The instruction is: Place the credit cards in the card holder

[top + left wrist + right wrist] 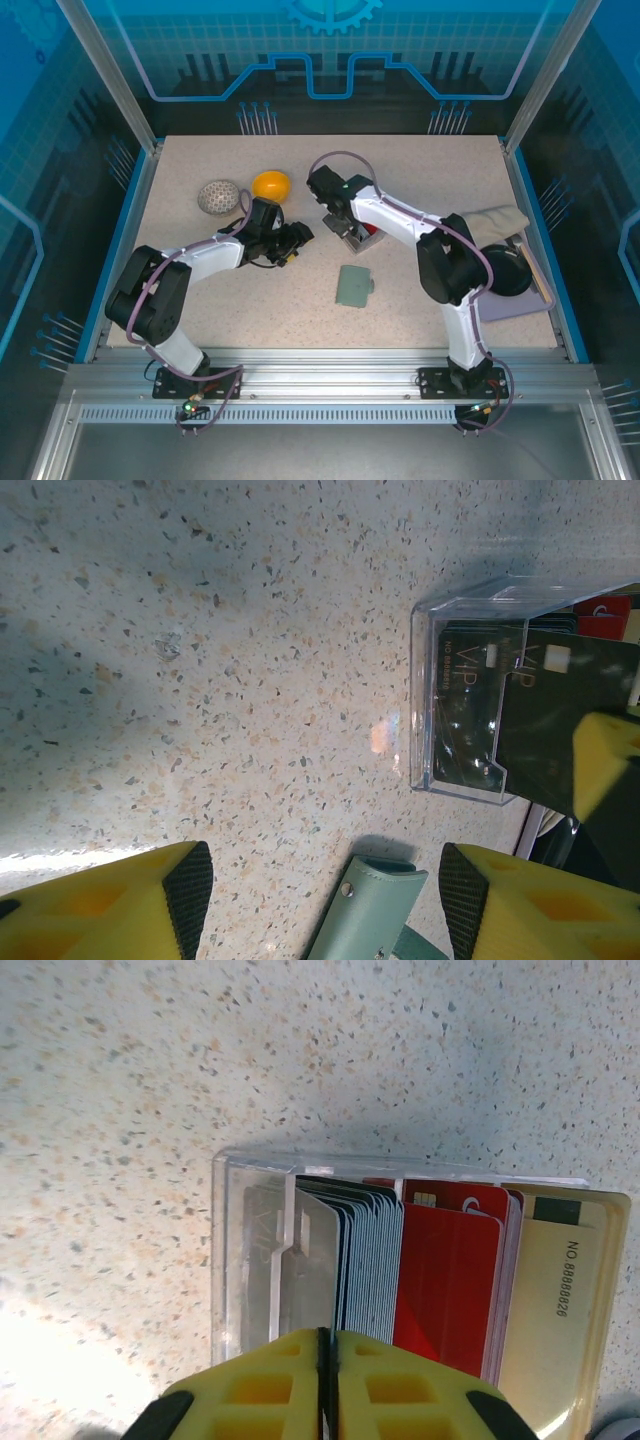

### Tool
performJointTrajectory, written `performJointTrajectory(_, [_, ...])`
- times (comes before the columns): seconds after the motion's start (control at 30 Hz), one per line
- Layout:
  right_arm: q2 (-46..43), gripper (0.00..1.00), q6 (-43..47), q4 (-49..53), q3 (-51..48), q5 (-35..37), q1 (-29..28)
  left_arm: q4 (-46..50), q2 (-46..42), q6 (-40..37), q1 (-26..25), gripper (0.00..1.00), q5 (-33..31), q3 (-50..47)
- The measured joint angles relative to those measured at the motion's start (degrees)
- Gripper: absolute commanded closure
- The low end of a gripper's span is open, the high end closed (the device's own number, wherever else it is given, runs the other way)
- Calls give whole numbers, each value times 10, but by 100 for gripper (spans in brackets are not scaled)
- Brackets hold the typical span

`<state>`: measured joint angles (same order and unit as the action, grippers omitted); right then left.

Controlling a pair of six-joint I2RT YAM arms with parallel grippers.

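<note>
The left arm lies low over the desk, its upper link folded back toward the base and its forearm stretched rightward, the wrist ending short of the middle. Beyond it sit a grey speckled bowl and an orange bowl, just beside each other. The left jaws are spread wide with nothing between them. Their black pads hang above bare desk in the wrist view, and the snap end of the card holder shows in the gap, lower down. That holder lies flat and closed near the middle of the desk, between the two arms and on the near side of the clear box, apart from it.

The right arm bends at its elbow and reaches back across the desk toward the left, its wrist turned down over the box. The right jaws are pressed together, pinching a black card that stands tilted and overlaps the box's wall. The other credit cards stand on edge inside the box: a pale stack, then red cards, then a tan card. At the far right lie a beige cloth, a black round object and a pale board
</note>
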<state>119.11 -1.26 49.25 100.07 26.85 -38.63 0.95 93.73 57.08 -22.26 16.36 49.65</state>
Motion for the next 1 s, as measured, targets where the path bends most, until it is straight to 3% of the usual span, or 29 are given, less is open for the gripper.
performJointTrajectory(0.33, [-41,98,-13,8,-1,-56,17,0,0,0,0,35,5,0])
performJointTrajectory(0.47, [-73,99,-35,8,-17,-116,35,-10,-5,0,0,34,18,-1])
performJointTrajectory(0.6, [-161,99,-91,-27,-77,-235,76,-48,-29,0,0,29,42,-7])
performJointTrajectory(0.77, [-300,99,-207,-134,-193,-423,178,-135,-51,16,0,24,94,-6])
performJointTrajectory(1.0, [-344,98,-342,-261,-283,-584,231,-237,-24,51,-10,24,169,36])
